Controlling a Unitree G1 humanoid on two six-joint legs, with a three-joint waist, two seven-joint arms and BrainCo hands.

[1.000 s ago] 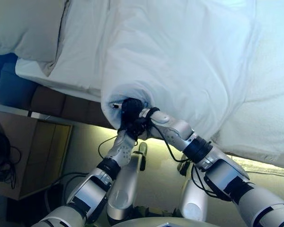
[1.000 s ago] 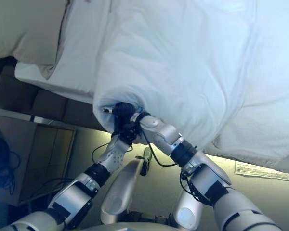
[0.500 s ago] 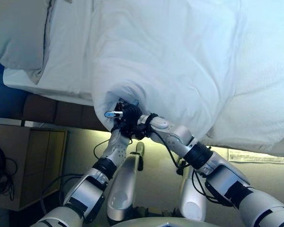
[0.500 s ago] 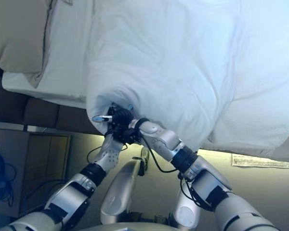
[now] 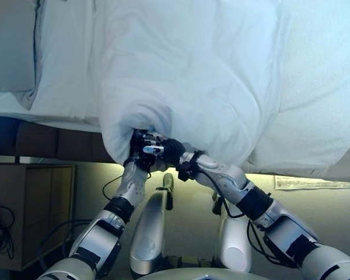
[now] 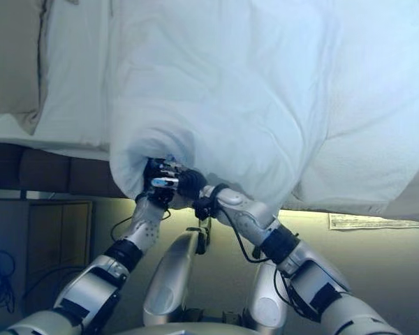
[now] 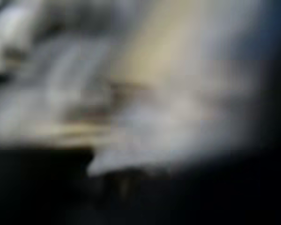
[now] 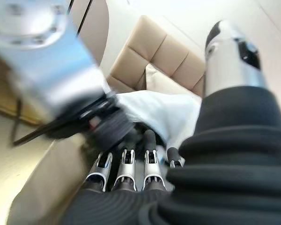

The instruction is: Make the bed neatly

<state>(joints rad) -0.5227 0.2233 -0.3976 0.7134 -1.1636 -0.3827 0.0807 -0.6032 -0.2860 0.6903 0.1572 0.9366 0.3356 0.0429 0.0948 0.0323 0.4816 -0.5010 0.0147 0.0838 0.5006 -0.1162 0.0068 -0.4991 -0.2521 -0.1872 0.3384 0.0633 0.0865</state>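
Observation:
A white duvet (image 5: 192,76) lies bunched on the bed, and its near corner (image 5: 119,125) hangs over the bed's edge. Both hands meet under that corner. My left hand (image 5: 141,153) comes up from below, fingers spread in the fold. My right hand (image 5: 166,151) presses against it from the right. In the right wrist view the cloth (image 8: 164,110) lies between the right hand's fingers (image 8: 126,161) and thumb (image 8: 232,51). The left wrist view is too blurred to read. A pillow (image 5: 9,46) lies at the far left on the white sheet (image 5: 64,76).
The bed's dark brown padded base (image 5: 52,143) runs below the mattress at the left. A wooden nightstand (image 5: 29,210) stands on the floor at the lower left, with cables beside it. A sheet of paper (image 5: 297,182) lies on the floor by the bed at the right.
The camera has moved, so the bed and pillow have slid left in view. Both hands have stayed together at the duvet corner, which now sits a little lower over the bed's edge.

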